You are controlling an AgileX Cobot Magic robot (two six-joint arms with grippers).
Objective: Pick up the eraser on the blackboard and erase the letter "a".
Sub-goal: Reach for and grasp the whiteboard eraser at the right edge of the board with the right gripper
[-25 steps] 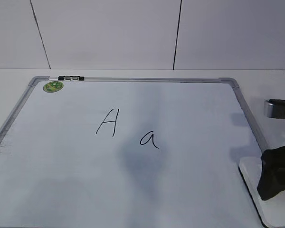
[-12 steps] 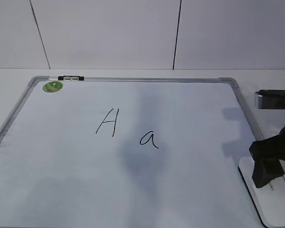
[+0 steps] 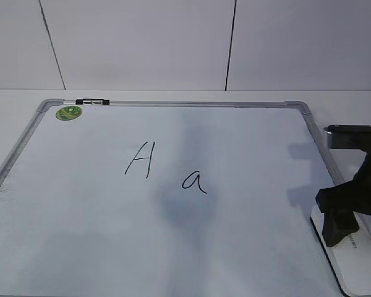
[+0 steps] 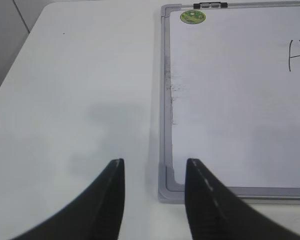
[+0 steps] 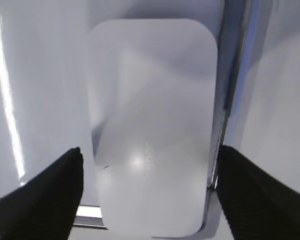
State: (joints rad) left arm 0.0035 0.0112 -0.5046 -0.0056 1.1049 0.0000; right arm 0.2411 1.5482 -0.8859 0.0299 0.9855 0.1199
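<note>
Both fingers of the right pincer [image 5: 149,172] stand wide apart, flanking the eraser [image 5: 152,125] at the blackboard's [image 3: 173,247] corner; the frame edge crops the eraser's near end.

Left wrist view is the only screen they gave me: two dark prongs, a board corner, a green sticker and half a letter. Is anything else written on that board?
Observer: Yes. Right of the capital A there is the letter "a", written lower on the blackboard.
Operator: Is there something to wipe it with?
Observer: The eraser lies in the board's near right corner, against the frame.
Operator: Is anyone grabbing it?
Observer: The right gripper hangs over it, open, one finger on each side.
</note>
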